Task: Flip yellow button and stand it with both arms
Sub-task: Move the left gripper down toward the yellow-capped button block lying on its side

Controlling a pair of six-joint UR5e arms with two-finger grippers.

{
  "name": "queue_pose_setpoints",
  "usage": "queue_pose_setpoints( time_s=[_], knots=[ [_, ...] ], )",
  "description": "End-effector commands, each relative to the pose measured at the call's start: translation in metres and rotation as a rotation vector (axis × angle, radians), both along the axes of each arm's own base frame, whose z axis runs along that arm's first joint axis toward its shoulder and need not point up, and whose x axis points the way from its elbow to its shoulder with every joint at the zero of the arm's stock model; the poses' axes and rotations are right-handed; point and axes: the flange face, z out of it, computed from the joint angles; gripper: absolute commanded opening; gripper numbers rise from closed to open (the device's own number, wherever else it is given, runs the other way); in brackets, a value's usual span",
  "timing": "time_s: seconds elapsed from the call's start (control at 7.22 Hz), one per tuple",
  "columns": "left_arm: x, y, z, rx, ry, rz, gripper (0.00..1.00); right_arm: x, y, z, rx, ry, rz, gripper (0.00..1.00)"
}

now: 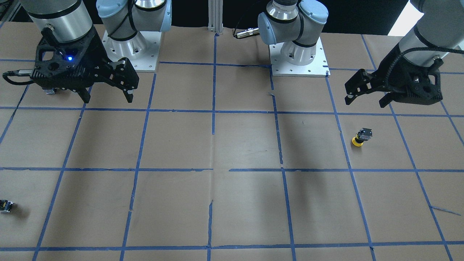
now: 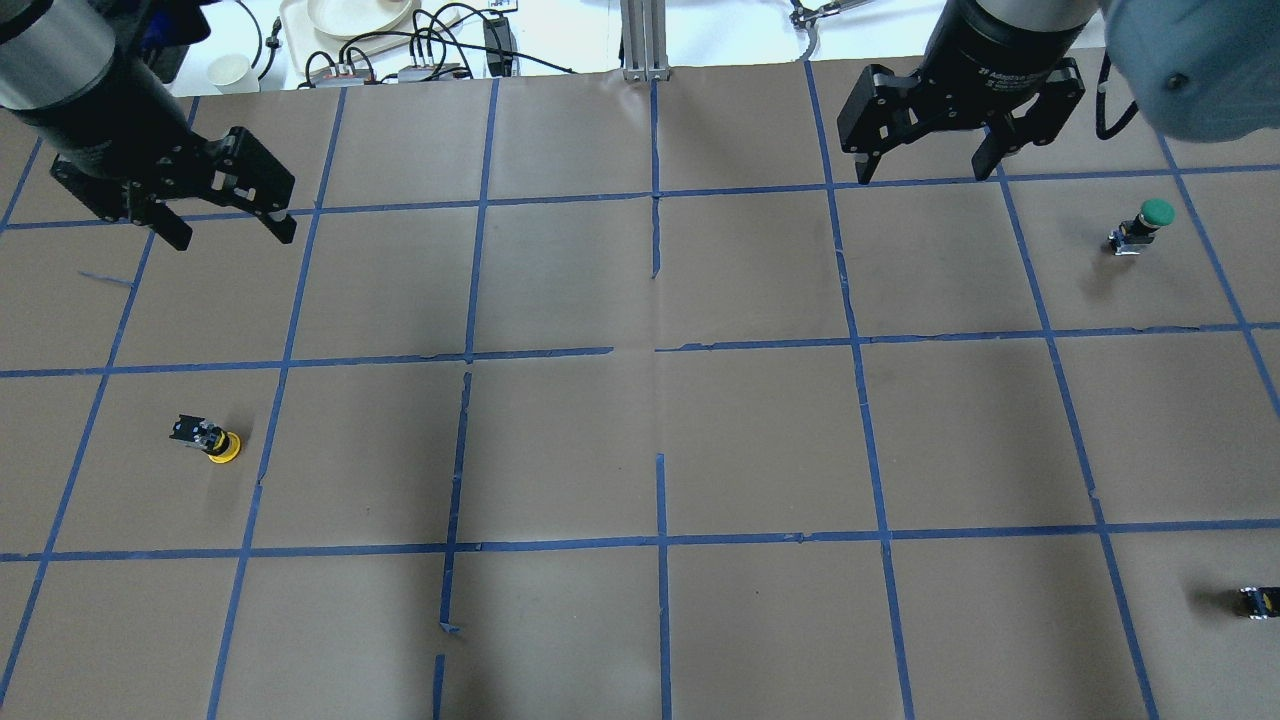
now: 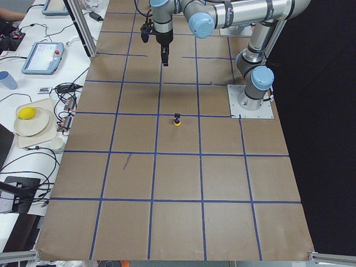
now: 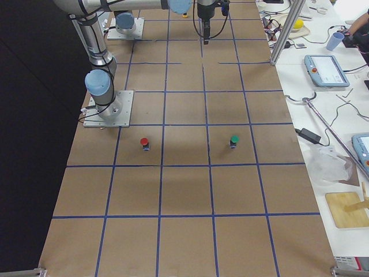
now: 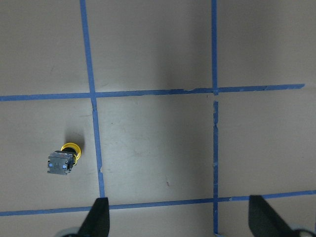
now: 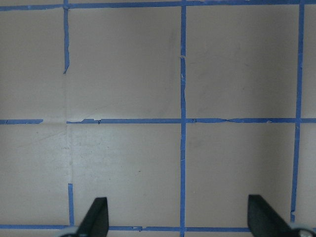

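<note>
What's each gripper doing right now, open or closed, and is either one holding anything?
Left gripper: open, holding nothing.
Right gripper: open, holding nothing.

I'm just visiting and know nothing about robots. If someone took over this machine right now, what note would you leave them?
Left pincer: open, empty, above the table.
Right pincer: open, empty, above the table.
Yellow button: on the robot's left side of the table, untouched, apparently resting on its cap.
Done: nothing yet.
Left: pick it up, flip it using both pincers, stand it.
</note>
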Motion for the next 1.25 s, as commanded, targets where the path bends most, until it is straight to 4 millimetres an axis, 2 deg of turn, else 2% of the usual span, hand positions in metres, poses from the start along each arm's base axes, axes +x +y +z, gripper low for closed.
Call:
queue_pose_setpoints(
  time_s=[0.0,0.14,0.28,0.42,0.69,0.83,1.11],
  knots=[
    [0.065,0.011,-0.045,-0.043,-0.015,-0.048,0.99,-0.001,0.001,0.003,-0.01,0.0,-0.007,1.0],
    [0.066,0.028,-0.08,-0.016,-0.01,-0.058,0.99,0.0,0.002,0.003,-0.01,0.0,-0.005,1.0],
    [0.088,0.022,-0.094,-0.096,-0.126,-0.062,0.99,-0.001,0.004,0.006,-0.013,0.0,-0.008,1.0],
    [0.096,0.027,-0.109,-0.093,-0.142,-0.074,1.0,-0.001,0.007,0.009,-0.013,0.006,-0.007,1.0],
    [0.097,0.045,-0.146,-0.042,-0.1,-0.067,1.0,-0.004,0.007,0.01,-0.015,0.013,-0.014,1.0],
    [0.098,0.044,-0.159,-0.037,-0.057,-0.058,1.0,-0.004,0.008,0.01,-0.014,0.012,-0.014,1.0],
    [0.115,0.039,-0.18,-0.025,-0.039,-0.061,1.0,-0.004,0.008,0.013,-0.02,0.011,-0.017,1.0]
  ],
)
